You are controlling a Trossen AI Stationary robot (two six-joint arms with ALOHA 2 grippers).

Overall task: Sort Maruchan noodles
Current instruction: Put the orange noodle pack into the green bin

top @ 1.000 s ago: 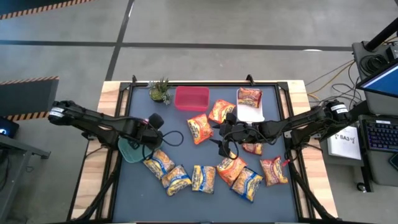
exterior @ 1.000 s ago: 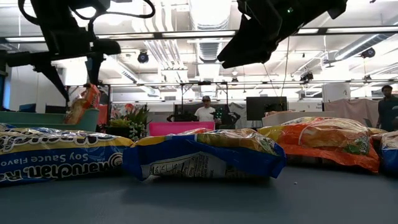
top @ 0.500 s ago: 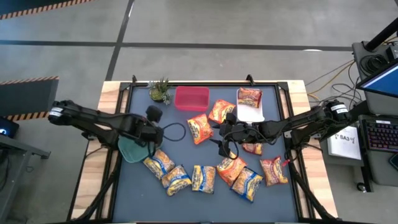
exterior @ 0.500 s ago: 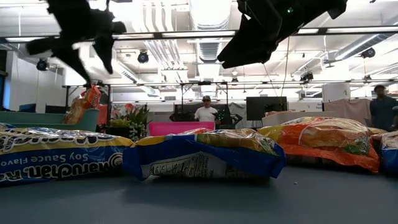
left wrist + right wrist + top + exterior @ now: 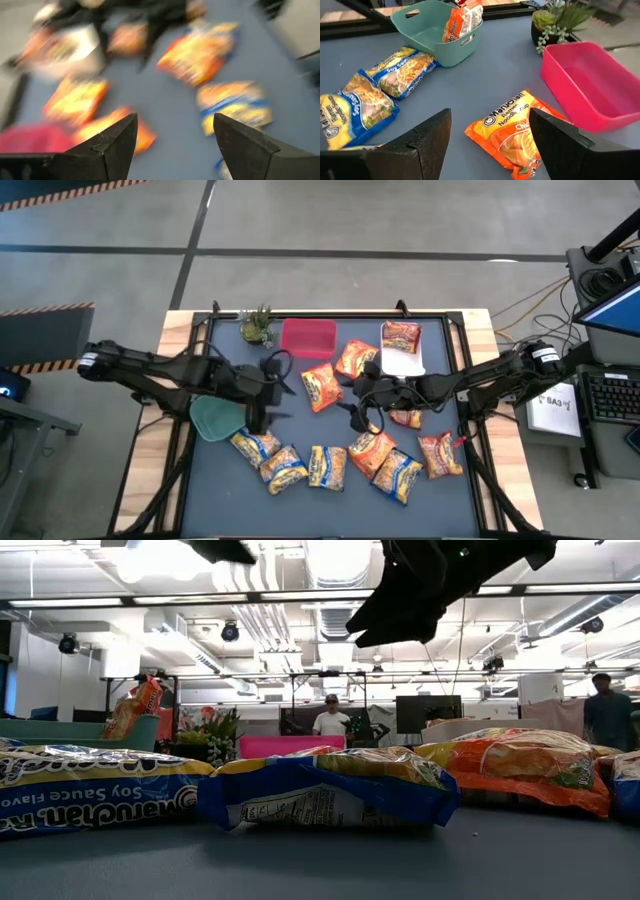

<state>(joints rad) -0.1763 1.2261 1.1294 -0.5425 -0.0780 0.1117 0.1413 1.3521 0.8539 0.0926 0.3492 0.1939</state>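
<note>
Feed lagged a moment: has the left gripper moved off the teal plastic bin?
Yes. The left gripper has swung from the teal plastic bin toward the table's middle, nearer the pink plastic bin.

We count about a dozen flat, crinkly ramen packets on the tabletop. Two orange ones lie mid-table: one (image 5: 321, 386) tilted, another (image 5: 355, 359) just beside it toward the far edge. A red packet (image 5: 401, 336) rests on a white tray near the far right corner. One orange packet (image 5: 462, 20) stands upright inside a teal bin by the left edge. Along the near edge, three yellow-and-blue packets (image 5: 256, 445) (image 5: 283, 467) (image 5: 327, 466) lie in a row, then an orange one (image 5: 371, 451), another yellow-and-blue (image 5: 399, 476), and a red one (image 5: 441, 454) toward the right. A further red packet (image 5: 406, 418) lies partly hidden mid-right.
</note>
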